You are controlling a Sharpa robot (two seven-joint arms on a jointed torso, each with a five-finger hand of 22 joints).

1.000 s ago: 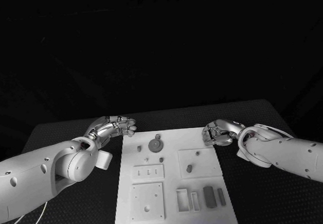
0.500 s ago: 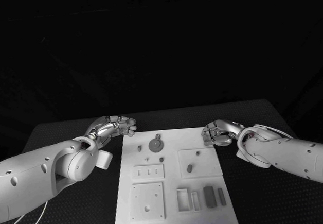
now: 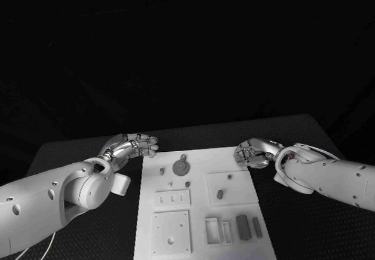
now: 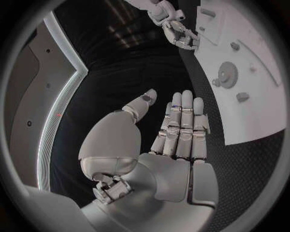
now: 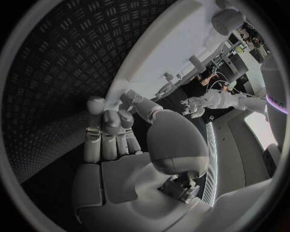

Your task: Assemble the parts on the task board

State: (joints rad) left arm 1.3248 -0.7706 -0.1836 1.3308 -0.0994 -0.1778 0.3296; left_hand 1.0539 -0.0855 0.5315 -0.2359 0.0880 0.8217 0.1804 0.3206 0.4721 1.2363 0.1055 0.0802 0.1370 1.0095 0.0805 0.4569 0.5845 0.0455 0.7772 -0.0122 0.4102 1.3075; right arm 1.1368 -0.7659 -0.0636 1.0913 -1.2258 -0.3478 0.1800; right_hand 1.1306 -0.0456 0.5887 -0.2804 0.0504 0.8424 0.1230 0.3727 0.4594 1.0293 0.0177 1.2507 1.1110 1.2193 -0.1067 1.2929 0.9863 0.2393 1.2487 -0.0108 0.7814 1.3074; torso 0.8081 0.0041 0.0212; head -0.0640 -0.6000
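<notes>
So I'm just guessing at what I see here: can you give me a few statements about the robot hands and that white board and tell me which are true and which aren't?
1. The left robot hand is holding one of the small parts. False: its fingers are stretched out with nothing in them, as the left wrist view shows.
2. The task board lies between the two arms. True.
3. The right robot hand is at the board's far right corner. True: its fingertips are at the board's edge.
4. A gear-shaped part lies near the board's far end. True.
5. The gear-shaped part is off the board, on the black table. False: it is on the board.
</notes>
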